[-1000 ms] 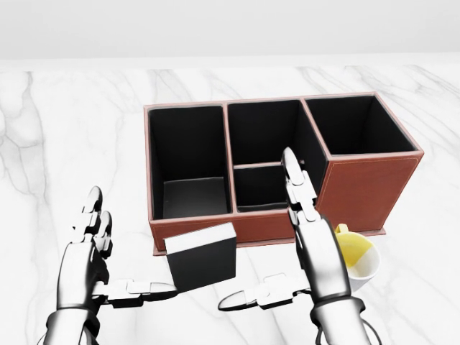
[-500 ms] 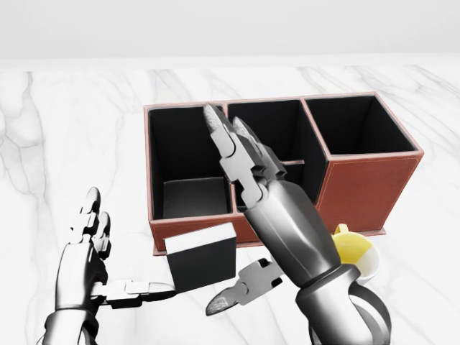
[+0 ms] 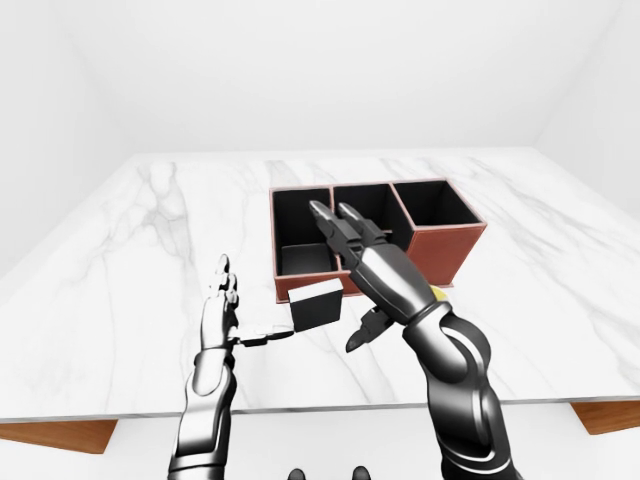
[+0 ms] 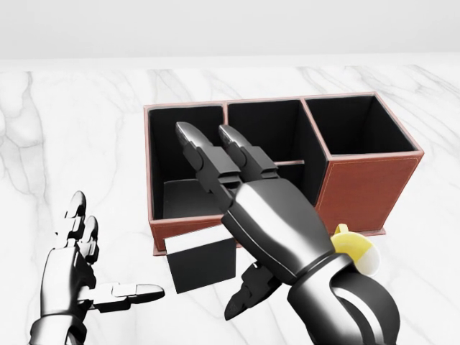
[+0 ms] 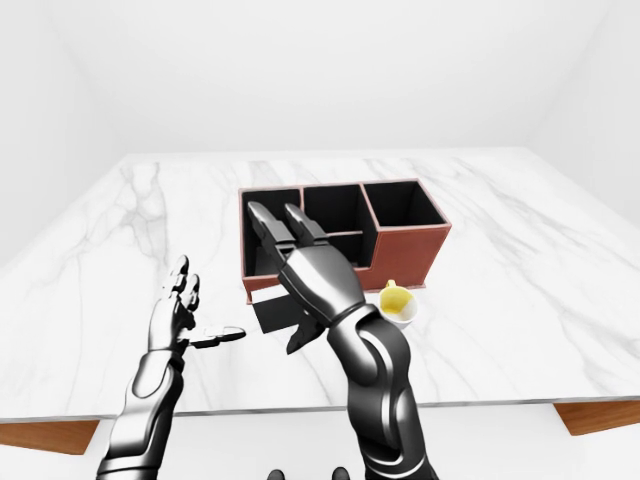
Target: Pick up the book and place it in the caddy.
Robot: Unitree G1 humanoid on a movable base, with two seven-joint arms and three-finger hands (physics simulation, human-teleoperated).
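Note:
The book (image 4: 201,262), black with a white page edge, stands tilted on the marble table against the lower wall of the caddy (image 4: 368,188). The caddy is a red-brown box with black compartments. My right hand (image 4: 237,215) is open and hovers over the book's right side and the caddy's left compartment, fingers pointing up-left, thumb low beside the book. My left hand (image 4: 100,277) is open to the left of the book, its thumb pointing at the book's left edge, just apart from it. Neither hand holds anything.
A white mug with a yellow inside (image 5: 397,303) stands on the table right of the book, partly hidden by my right arm. The table's near edge (image 3: 300,410) runs along the bottom of the eye views.
My right hand has swung left and up, from beside the mug to over the book and the caddy's left compartment. My left hand has drawn back to the left, off the book.

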